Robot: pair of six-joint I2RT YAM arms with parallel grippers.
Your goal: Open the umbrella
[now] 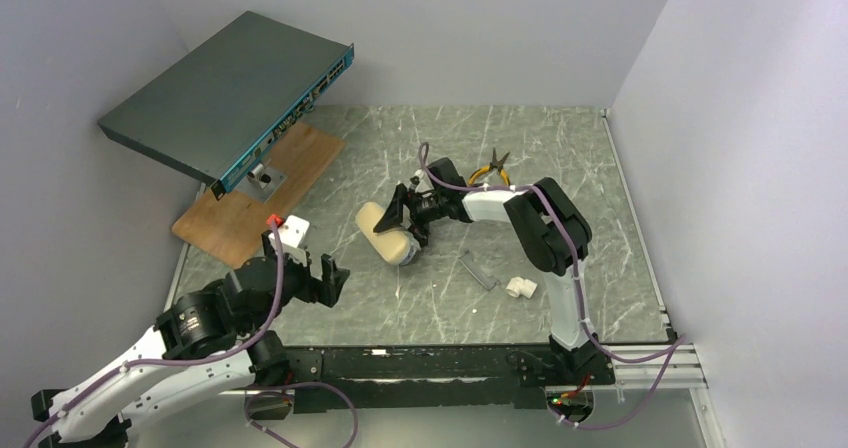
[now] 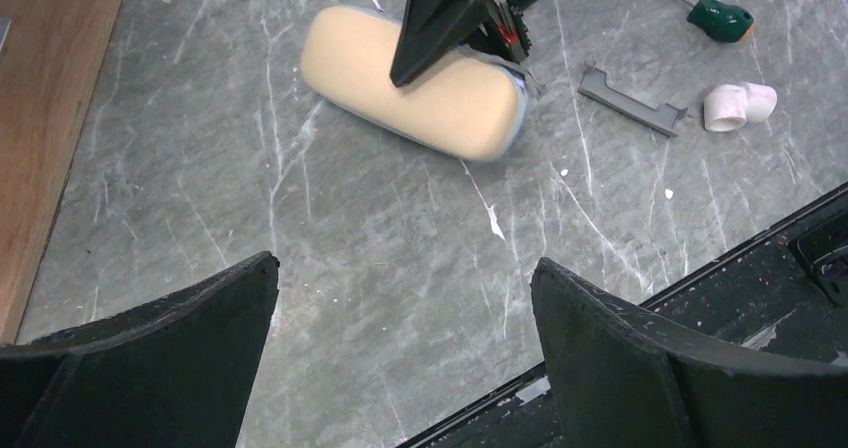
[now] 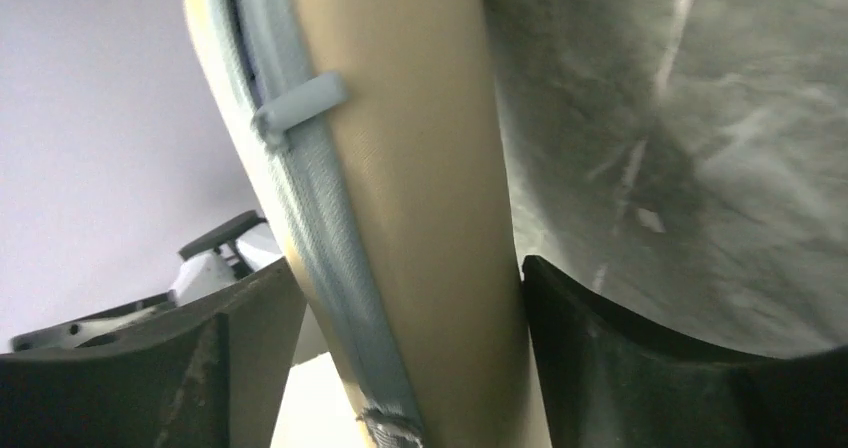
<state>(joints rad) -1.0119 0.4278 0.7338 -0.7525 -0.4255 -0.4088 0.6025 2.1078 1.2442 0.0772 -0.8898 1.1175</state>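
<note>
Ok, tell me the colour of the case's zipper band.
Zipper band: pale blue-grey, against the beige case; clearest in right wrist view.

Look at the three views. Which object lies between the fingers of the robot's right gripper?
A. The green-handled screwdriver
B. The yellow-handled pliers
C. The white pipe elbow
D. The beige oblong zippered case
D: the right wrist view shows the beige zippered case running between the fingers of the right gripper, while the pliers, pipe elbow and screwdriver lie apart from it.
</note>
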